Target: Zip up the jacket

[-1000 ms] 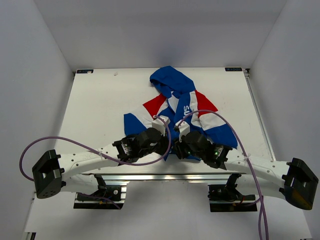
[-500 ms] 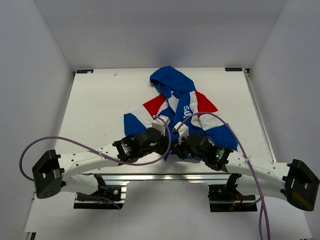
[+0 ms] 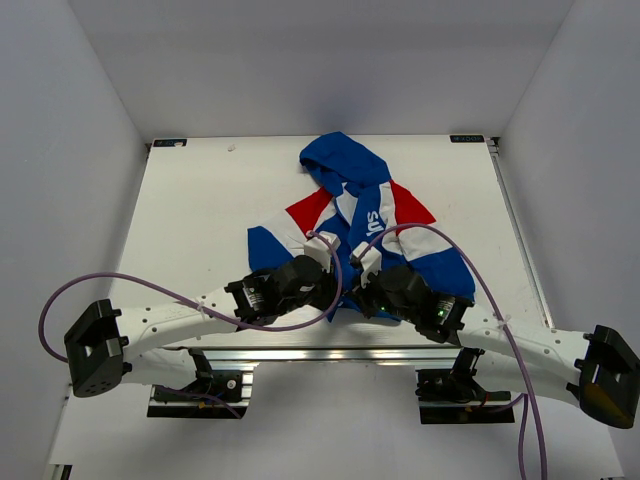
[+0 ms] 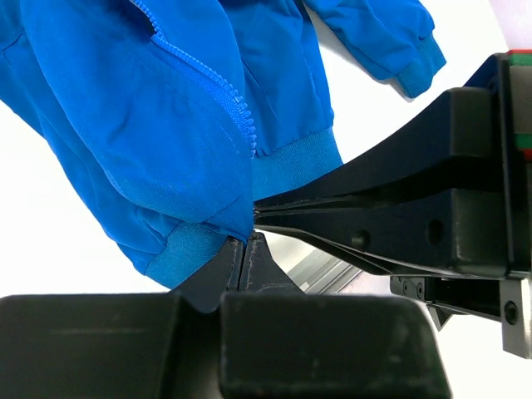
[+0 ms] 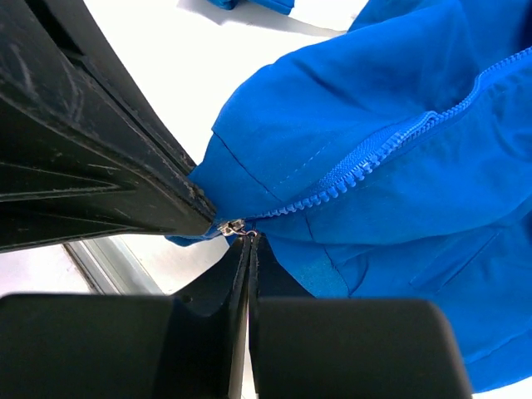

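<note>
The jacket [image 3: 365, 215] lies on the table [image 3: 200, 200], just past both claws, with its hood [image 3: 335, 160] at the far end from them. The left claw [image 4: 243, 253] is shut tight on the blue bottom edge [image 4: 291, 162] of the jacket. The right claw [image 5: 247, 243] is pinched shut too, on the little pull tab that hangs from the slider [image 5: 226, 226]. The two claws are tip to tip, almost touching.

The slider sits right at the bottom, at the right claw's tips, so I think the zipping is only just starting. The teeth [image 5: 366, 162] run away from that claw toward the hood. Next, the right claw needs to draw the slider along the teeth, away from the left claw. The left claw must hold the edge down so the cloth is tight.

The cloth is puffy just past the claws, and it could catch in the slider. A purple cable [image 3: 420, 228] loops over the jacket beyond the right claw. A sleeve [image 4: 391, 41] lies off to the side of the left claw, out of the path.
</note>
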